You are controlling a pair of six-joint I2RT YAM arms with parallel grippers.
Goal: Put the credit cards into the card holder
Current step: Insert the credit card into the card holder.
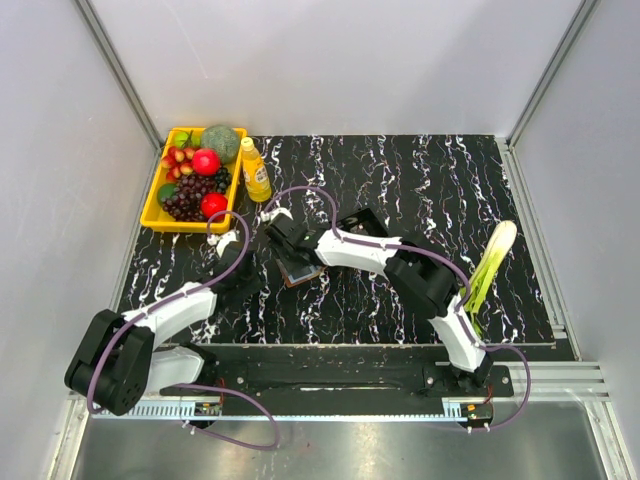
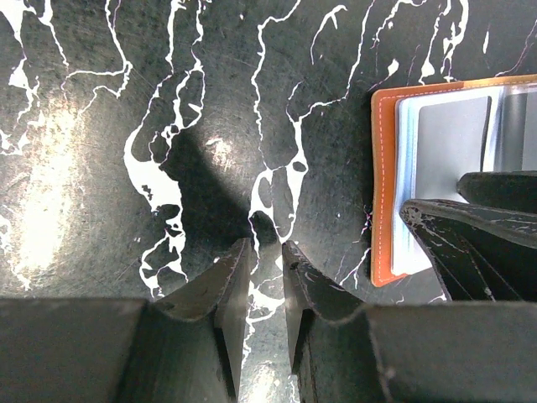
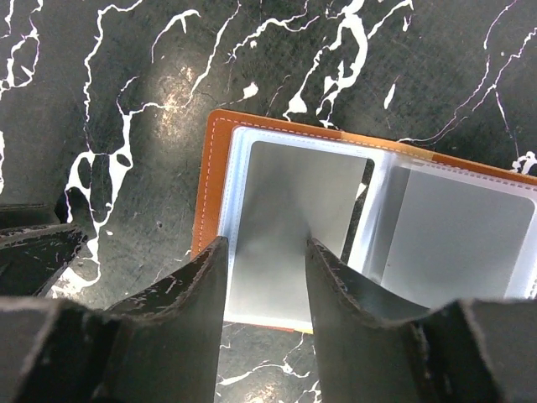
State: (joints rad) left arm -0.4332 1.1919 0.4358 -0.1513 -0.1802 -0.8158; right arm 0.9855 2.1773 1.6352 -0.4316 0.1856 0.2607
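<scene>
The brown card holder (image 1: 298, 270) lies open on the black marble table, left of centre. In the right wrist view its orange stitched edge (image 3: 205, 193) frames clear sleeves holding a grey card (image 3: 294, 193) and a second grey card (image 3: 461, 227). My right gripper (image 3: 266, 242) is open just above the left sleeve, with nothing between its jaws; from above it (image 1: 293, 255) is over the holder. My left gripper (image 2: 266, 245) stands a narrow gap open and empty over bare table, just left of the holder (image 2: 386, 168); from above it (image 1: 243, 274) is beside the holder.
A black box (image 1: 365, 222) sits behind the right arm. A yellow tray (image 1: 150, 215) of fruit and a yellow bottle (image 1: 255, 170) stand at the back left. A leek (image 1: 490, 265) lies at the right.
</scene>
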